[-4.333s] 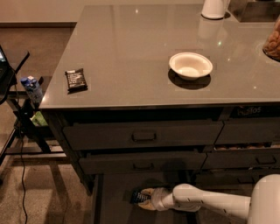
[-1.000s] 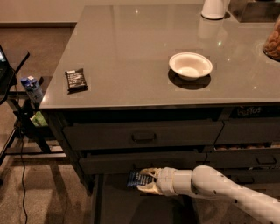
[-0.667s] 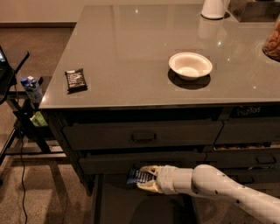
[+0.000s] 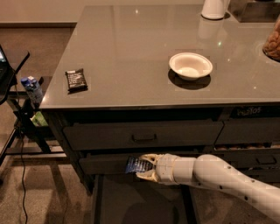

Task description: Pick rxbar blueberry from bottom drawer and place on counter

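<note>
The gripper (image 4: 142, 166) hangs below the counter's (image 4: 131, 39) front edge, in front of the middle drawer (image 4: 109, 162) and above the open bottom drawer (image 4: 131, 203). Its pale fingers (image 4: 148, 157) pinch the rxbar blueberry (image 4: 133, 165), which points left, clear of the drawer floor. On the counter, a black-brown bar (image 4: 76, 80) lies near the front left corner and a white bowl (image 4: 190, 66) sits right of centre. A white vessel (image 4: 214, 8) stands at the back edge.

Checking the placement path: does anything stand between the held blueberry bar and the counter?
The gripper holds the rxbar blueberry before the drawer fronts, below the counter; it is out in front of the counter's edge, so it can rise straight up first, then move in over the counter. The black bar and bowl sit aside.
</note>
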`<action>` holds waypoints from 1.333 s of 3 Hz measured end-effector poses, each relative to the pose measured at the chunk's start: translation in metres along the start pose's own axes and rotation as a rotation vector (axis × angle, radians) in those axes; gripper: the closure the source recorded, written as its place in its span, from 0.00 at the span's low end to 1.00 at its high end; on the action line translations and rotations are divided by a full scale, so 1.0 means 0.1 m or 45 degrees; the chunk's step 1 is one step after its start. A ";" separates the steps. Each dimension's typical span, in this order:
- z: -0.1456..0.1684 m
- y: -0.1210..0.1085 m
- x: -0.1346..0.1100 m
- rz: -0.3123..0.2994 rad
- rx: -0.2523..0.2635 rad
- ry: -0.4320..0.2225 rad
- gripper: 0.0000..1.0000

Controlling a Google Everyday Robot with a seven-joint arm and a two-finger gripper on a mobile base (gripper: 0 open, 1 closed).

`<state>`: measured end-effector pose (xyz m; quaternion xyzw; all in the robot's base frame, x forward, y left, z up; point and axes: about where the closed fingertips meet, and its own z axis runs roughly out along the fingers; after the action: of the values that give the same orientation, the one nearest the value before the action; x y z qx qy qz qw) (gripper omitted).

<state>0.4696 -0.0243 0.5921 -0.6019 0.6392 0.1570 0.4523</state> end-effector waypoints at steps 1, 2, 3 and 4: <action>-0.21 -0.20 -0.35 -0.090 0.046 0.023 1.00; -0.21 -0.20 -0.35 -0.086 0.049 0.021 1.00; -0.41 -0.33 -0.49 -0.106 0.093 0.010 1.00; -0.68 -0.49 -0.71 -0.148 0.145 0.008 1.00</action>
<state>0.4786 -0.0413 0.7000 -0.6118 0.6124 0.0917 0.4922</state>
